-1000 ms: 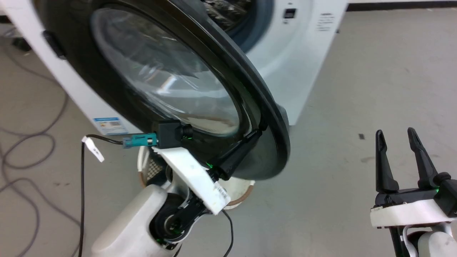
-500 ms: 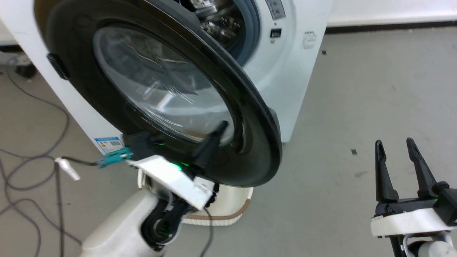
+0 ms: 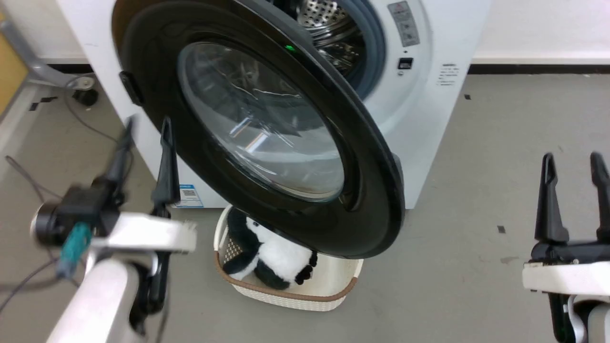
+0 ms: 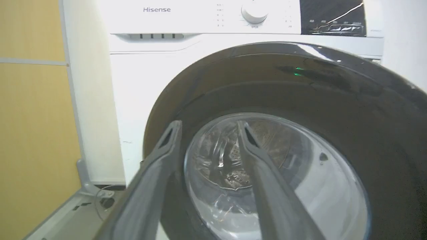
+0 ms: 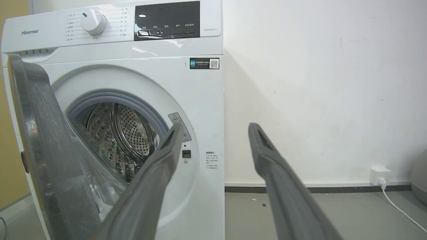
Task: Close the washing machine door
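The washing machine door (image 3: 362, 157), glossy black rim around a bulging glass window (image 3: 267, 124), stands ajar and swung out from the white washing machine (image 3: 429, 119). Behind it the steel drum (image 3: 329, 19) shows inside the grey gasket. My left gripper (image 3: 147, 131) is open and motion-blurred, left of the door's hinge side and apart from it. In the left wrist view that gripper (image 4: 208, 125) points at the door (image 4: 333, 93) from outside. My right gripper (image 3: 572, 159) is open at the lower right, well clear. Its wrist view has the gripper (image 5: 216, 128) facing the machine's right edge and the wall, the door (image 5: 36, 133) edge-on at left.
A cream basket (image 3: 286, 297) holding a panda plush (image 3: 276, 259) sits on the floor right under the door. Cables (image 3: 28, 181) trail over the floor at left, beside a yellow panel (image 3: 9, 71). A wall socket (image 5: 380, 173) with a cord is at right.
My left gripper has come off the door's lower rim and swung out to the left, away from it. The head camera has shifted. The right gripper has risen.
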